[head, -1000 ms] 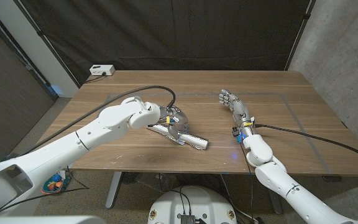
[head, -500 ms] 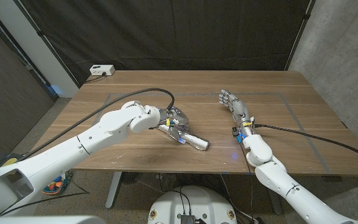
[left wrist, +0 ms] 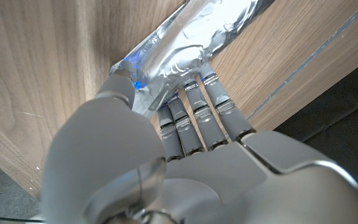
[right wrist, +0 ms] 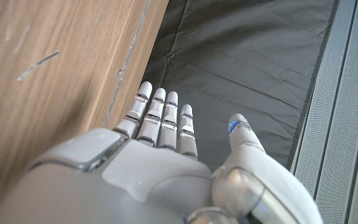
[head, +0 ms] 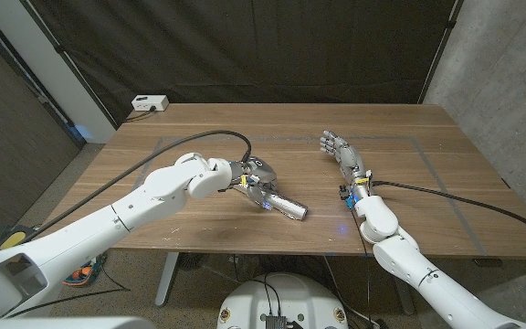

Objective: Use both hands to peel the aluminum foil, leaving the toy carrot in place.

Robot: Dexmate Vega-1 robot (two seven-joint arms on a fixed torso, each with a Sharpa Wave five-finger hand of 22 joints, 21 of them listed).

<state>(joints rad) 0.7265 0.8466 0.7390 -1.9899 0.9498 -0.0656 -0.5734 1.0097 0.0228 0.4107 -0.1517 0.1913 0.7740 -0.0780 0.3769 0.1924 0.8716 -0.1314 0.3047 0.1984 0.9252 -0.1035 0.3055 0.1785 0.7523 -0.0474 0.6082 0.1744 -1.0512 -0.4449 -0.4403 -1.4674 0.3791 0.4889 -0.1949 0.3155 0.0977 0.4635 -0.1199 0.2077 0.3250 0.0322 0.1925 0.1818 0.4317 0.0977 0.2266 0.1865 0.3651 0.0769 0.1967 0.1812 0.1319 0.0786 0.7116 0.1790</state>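
We see even, fairly bright light on the wooden tabletop [head: 427,174] in the head view, with soft shadows under both arms and a dark curtain behind. The foil [left wrist: 191,43] glares white in the left wrist view. Both wrist views blur their own hands close to the lens.

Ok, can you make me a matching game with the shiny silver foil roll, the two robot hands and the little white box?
Things:
1. crinkly silver foil-wrapped roll
2. left hand
3. right hand
4. small white box

States:
A. open, touching nothing
B. at the table's far corner
C. gripping one end of the foil
D. lying on the wooden table, near the front

Pairs: 1-D, 2-C, 3-A, 4-B
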